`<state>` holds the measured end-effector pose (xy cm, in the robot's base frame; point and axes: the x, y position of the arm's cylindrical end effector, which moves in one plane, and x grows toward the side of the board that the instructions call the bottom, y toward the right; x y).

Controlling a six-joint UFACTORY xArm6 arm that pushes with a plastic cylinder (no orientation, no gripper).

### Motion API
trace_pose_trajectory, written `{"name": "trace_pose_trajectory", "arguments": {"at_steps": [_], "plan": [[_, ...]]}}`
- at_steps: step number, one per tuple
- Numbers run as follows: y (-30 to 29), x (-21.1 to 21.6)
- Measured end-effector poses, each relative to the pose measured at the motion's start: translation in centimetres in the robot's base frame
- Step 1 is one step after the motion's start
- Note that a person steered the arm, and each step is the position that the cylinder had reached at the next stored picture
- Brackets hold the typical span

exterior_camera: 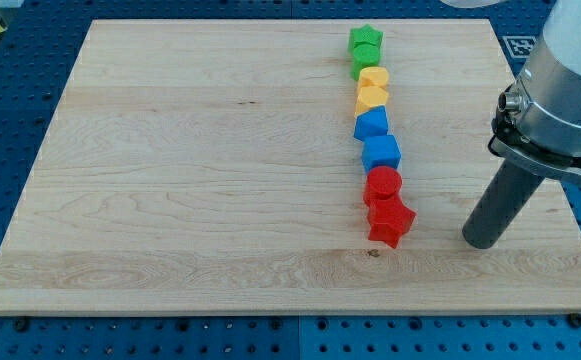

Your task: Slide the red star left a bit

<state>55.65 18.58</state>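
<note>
The red star (pixel 390 222) lies at the bottom end of a column of blocks on the wooden board (pixel 200 170), right of centre. Just above it and touching it is a red cylinder (pixel 382 185). My tip (pixel 483 240) rests on the board to the right of the red star, with a gap between them, at about the star's height in the view. The dark rod rises to the upper right into the grey arm.
The column runs up from the red blocks: a blue block (pixel 381 152), another blue block (pixel 371 123), a yellow block, a yellow heart (pixel 372 98), a green block (pixel 364 62) and a green star (pixel 366 41).
</note>
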Motion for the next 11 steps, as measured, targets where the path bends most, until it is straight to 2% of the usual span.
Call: {"name": "trace_pose_trajectory", "arguments": {"at_steps": [4,6,9,10,11], "plan": [[-6.9,-0.2],[-9.4,-3.2],[-14.7,-3.4],[-13.7,-2.4],[-12.6,1.3]]}}
